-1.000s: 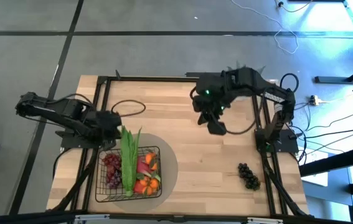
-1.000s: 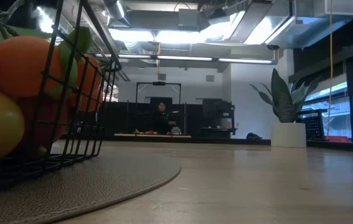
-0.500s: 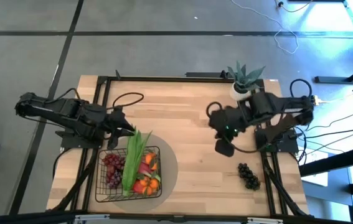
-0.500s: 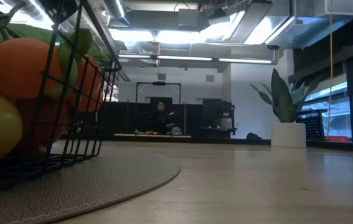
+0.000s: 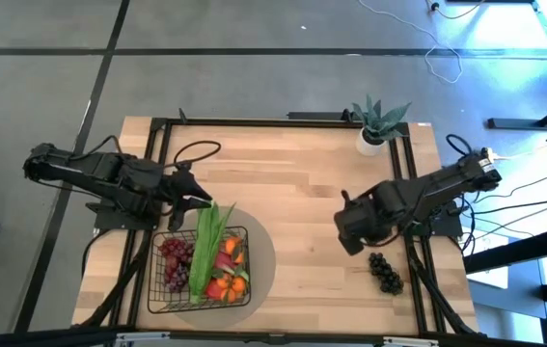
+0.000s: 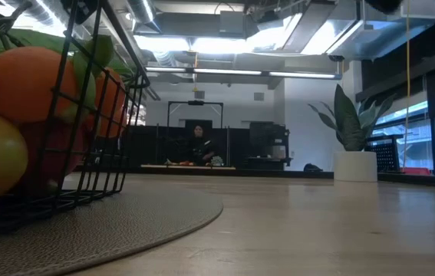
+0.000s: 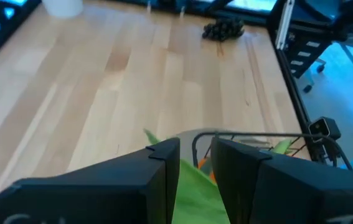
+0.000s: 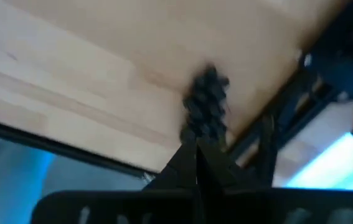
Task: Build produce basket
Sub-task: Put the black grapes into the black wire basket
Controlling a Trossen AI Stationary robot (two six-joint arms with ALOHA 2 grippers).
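The left gripper (image 5: 199, 200) hovers at the middle of the basket's far rim, above the tip of the long green bunch (image 5: 204, 249). In the left wrist view its two fingers (image 7: 164, 163) stand a little apart, with green leaf (image 7: 188, 193) showing in the narrow gap below them; whether they touch the leaf is hard to tell.

The basket sits on a round grey mat (image 5: 265, 258) at the near left of the wooden table (image 5: 283, 173). Inside it, red grapes (image 5: 173, 260) lie on the left, the green bunch runs through the middle with its far end poking over the far rim, and a pink dragon fruit (image 5: 225, 253) and orange tangerines (image 5: 235, 283) fill the right side. In the low view the mesh wall (image 6: 102, 146) and a big orange fruit (image 6: 29, 80) loom close at the left.

Right of centre, the right gripper (image 5: 352, 236) hangs above bare wood, just beyond a bunch of dark grapes (image 5: 385, 272) that lies alone near the table's right edge. In the right wrist view its fingers (image 8: 192, 163) are pressed together, with the blurred dark grapes (image 8: 206, 102) ahead of them.

A spiky green plant in a white pot (image 5: 377, 123) stands at the far right corner.
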